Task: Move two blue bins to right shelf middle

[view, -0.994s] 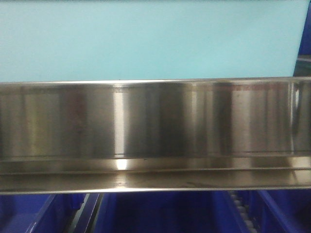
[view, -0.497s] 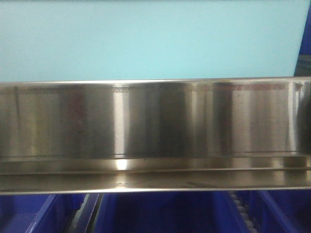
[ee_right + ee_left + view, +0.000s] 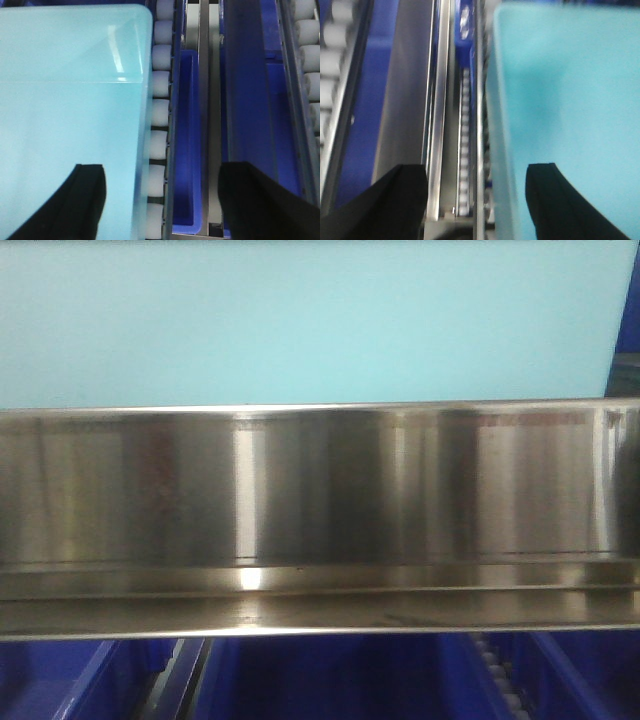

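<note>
**A:** Front view first. A pale turquoise plastic bin (image 3: 320, 320) fills the far top. A brushed steel shelf rail (image 3: 320, 510) runs left to right across the middle, and dark blue plastic bins (image 3: 330, 680) peek out beneath it.

**B:** Over to the left wrist view, and it's blurry. The left gripper (image 3: 475, 200) has its black fingers spread wide with nothing between the pads. Steel rails and a white roller track (image 3: 465, 140) run away between them. The right finger hangs over the turquoise bin's edge; I can't tell whether it touches.

**A:** Right wrist view now. The right gripper (image 3: 162, 202) is also splayed wide and gripping nothing. Its left finger sits above the turquoise bin on the left. Its right finger is over a dark blue bin on the right.

**B:** Between those fingers are the rollers, a narrow dark blue bin and a steel rail, side by side.
</note>
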